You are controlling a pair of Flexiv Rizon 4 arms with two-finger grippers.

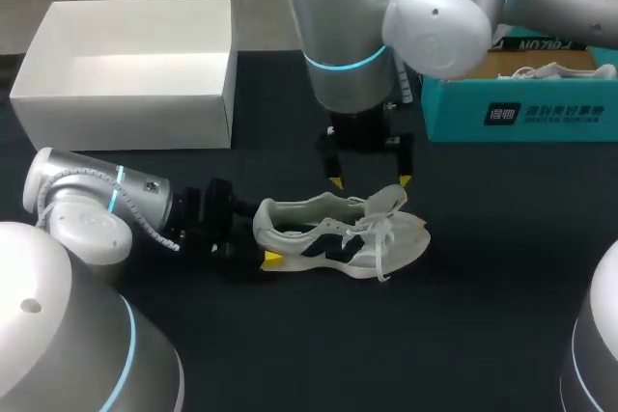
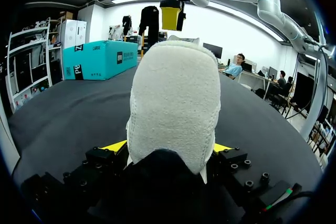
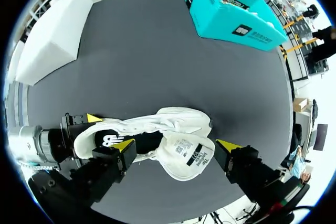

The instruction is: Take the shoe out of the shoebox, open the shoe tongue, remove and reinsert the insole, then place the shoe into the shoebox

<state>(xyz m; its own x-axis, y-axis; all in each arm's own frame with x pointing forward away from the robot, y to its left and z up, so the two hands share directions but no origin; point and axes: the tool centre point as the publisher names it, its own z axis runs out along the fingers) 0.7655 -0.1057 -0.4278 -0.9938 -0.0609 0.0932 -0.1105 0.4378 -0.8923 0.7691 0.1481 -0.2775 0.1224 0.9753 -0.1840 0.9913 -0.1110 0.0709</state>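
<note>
Head view: my left gripper [image 2: 169, 150] is clamping the white-and-black fabric sneaker [image 1: 328, 238] by the heel, right gripper [image 1: 370, 180] is hovering wide open over its white padded tongue [image 1: 388, 202], so I'm reckoning the insole is coming out next.

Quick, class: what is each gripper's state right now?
Left gripper: shut on the shoe, at its heel.
Right gripper: open over the shoe, holding nothing.
</note>
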